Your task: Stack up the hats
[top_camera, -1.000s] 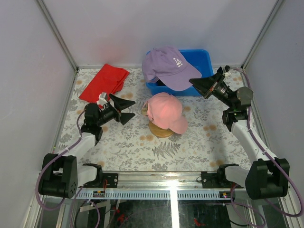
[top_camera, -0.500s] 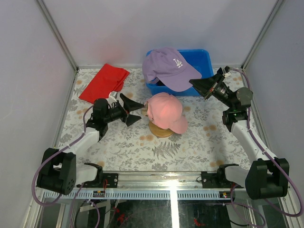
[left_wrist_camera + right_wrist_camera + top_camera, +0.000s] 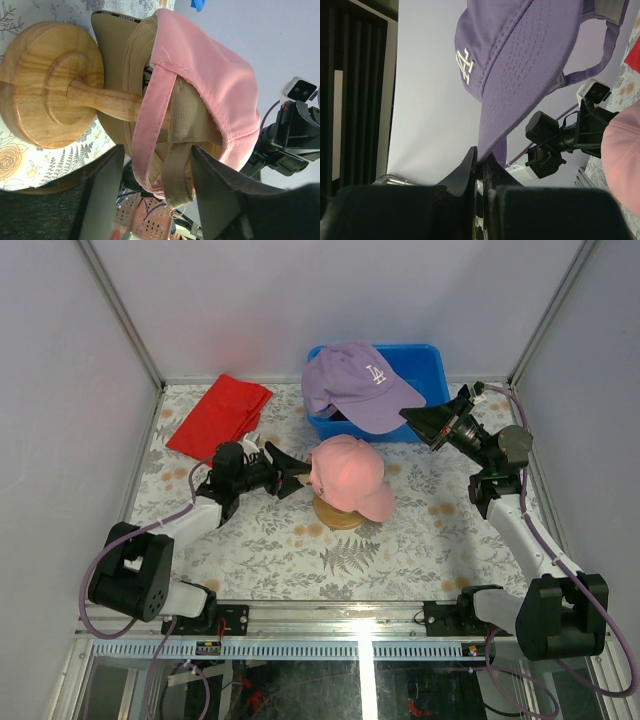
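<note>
- Your left gripper [image 3: 287,469] has moved right across the patterned table [image 3: 250,540] since a second ago. It has come from out near the red cloth [image 3: 220,412] to the back of the pink cap [image 3: 346,468], and its jaws have narrowed from their widest.
- From the top view, the pink cap sits on the wooden stand [image 3: 338,516] at mid-table, brim pointing to the near right.
- Your right gripper [image 3: 412,418] holds the purple LA cap [image 3: 355,380] by the brim tip, and the cap hangs over the blue bin [image 3: 432,365], where it was a second ago.
- On your left wrist view, the pink cap [image 3: 205,85] covers a tan cap [image 3: 111,45] on the stand [image 3: 45,90].
- The left gripper [image 3: 157,192] stands partly open, with its fingers [image 3: 97,195] on either side of the caps' rear edge and the tan strap. You cannot tell from here whether they touch the fabric.
- On your right wrist view, the right gripper [image 3: 480,165] is pinched tight on the brim edge of the purple cap [image 3: 520,60], with the white logo facing the camera.
- The pink cap [image 3: 622,160] shows at the right edge of that view.
</note>
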Robot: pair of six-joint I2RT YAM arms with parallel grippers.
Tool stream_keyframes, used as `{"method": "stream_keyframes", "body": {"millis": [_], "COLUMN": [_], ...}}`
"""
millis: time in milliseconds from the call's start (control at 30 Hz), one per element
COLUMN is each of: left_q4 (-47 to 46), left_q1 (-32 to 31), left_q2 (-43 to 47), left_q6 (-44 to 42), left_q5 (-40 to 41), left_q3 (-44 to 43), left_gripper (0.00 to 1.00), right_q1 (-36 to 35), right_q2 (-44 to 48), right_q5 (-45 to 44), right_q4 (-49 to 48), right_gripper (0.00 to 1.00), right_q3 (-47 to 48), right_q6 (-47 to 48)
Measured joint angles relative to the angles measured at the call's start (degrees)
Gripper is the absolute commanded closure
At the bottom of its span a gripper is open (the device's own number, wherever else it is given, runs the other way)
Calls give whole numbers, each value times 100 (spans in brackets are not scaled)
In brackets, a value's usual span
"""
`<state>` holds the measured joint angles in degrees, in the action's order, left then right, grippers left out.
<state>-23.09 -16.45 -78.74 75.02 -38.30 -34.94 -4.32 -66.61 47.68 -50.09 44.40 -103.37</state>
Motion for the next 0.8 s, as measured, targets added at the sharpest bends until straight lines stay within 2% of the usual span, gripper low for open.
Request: {"method": "stream_keyframes", "body": {"millis": [133, 233, 267, 300, 500, 800], "left_q4": [-68, -129, -160, -186, -564, -1528], "left_q1": [-42, -44, -44, -44, -52, -39], "left_q2": [-39, -39, -48, -55, -391, -1633], "left_q6": [24, 46, 59, 81, 74, 81], "left_q5": [31, 63, 72, 83, 57, -490], "left_q3": [-52, -74, -74, -74, -61, -72], "left_gripper": [66, 84, 97, 100, 100, 100], "right_q1": [28, 37, 37, 37, 37, -107], "right_q2": [13, 13, 13, 13, 4, -155], "right_q5": [2, 11, 35, 66, 376, 748], "right_q4": [0, 0, -2, -11, -105, -455], "right_gripper": [100, 100, 100, 100, 100, 100], "right_q3": [-70, -94, -94, -94, -94, -369], "right_q6": [-2, -15, -20, -26, -116, -258]}}
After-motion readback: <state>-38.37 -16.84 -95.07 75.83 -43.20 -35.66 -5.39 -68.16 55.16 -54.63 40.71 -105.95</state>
